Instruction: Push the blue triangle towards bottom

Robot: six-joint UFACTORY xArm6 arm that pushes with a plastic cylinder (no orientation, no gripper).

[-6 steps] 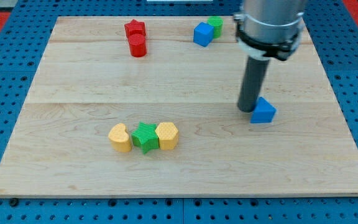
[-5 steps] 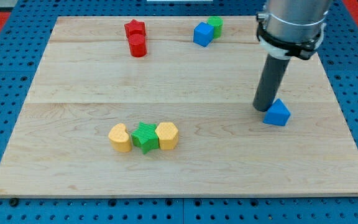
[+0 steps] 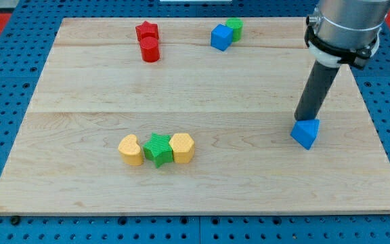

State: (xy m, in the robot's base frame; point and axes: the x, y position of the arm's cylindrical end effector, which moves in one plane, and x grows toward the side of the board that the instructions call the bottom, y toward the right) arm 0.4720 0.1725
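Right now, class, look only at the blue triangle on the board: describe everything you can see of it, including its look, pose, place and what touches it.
The blue triangle is a small, solid-looking block of plain bright blue, seemingly plastic, with a pointed top and flat faces. It lies on the pale wooden board, toward the view's right, roughly mid-height, far from the other blocks. It sits turned, one corner pointing to the view's bottom. My tip stands right at its upper edge, apparently touching it. Nothing else touches it.
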